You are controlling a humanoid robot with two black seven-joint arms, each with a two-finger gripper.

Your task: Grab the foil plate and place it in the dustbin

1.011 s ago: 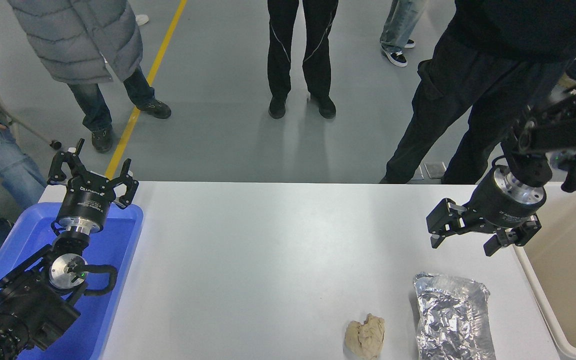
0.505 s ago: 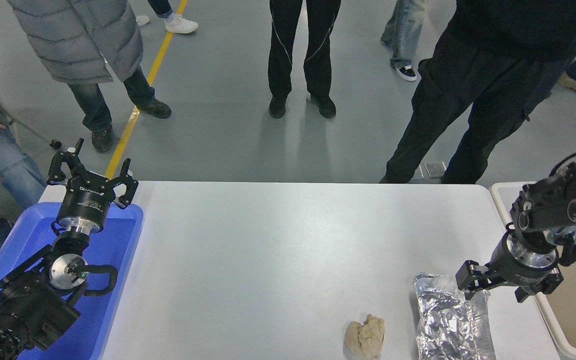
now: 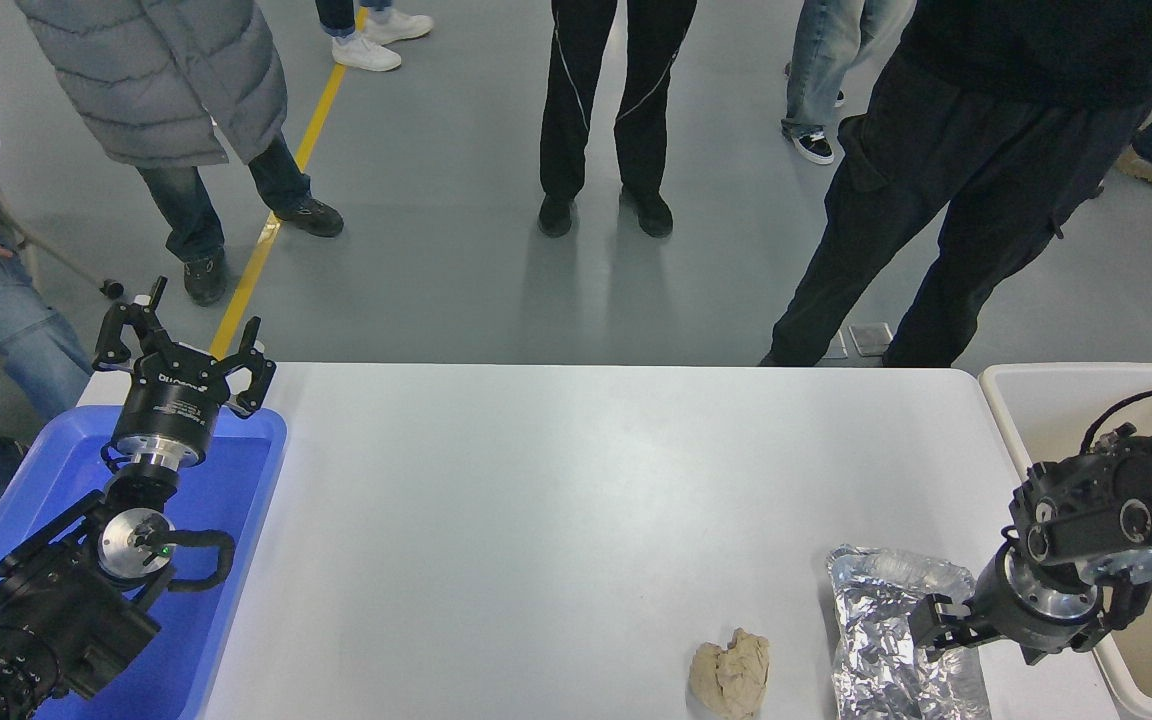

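Paper lump [image 3: 730, 675] lies beside foil plate [image 3: 886, 640] on bench [image 3: 556, 500] | dustbin [image 3: 1046, 395] at right | right tool [image 3: 946, 632] lowered onto plate since earlier, grip cannot be told | left tool [image 3: 181, 345] parked open over blue tray [image 3: 236, 480].

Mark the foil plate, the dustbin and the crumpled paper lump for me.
foil plate [image 3: 876, 640]: head view, on its crinkled left half.
dustbin [image 3: 1071, 372]: head view, on its far rim.
crumpled paper lump [image 3: 731, 674]: head view, on its middle.
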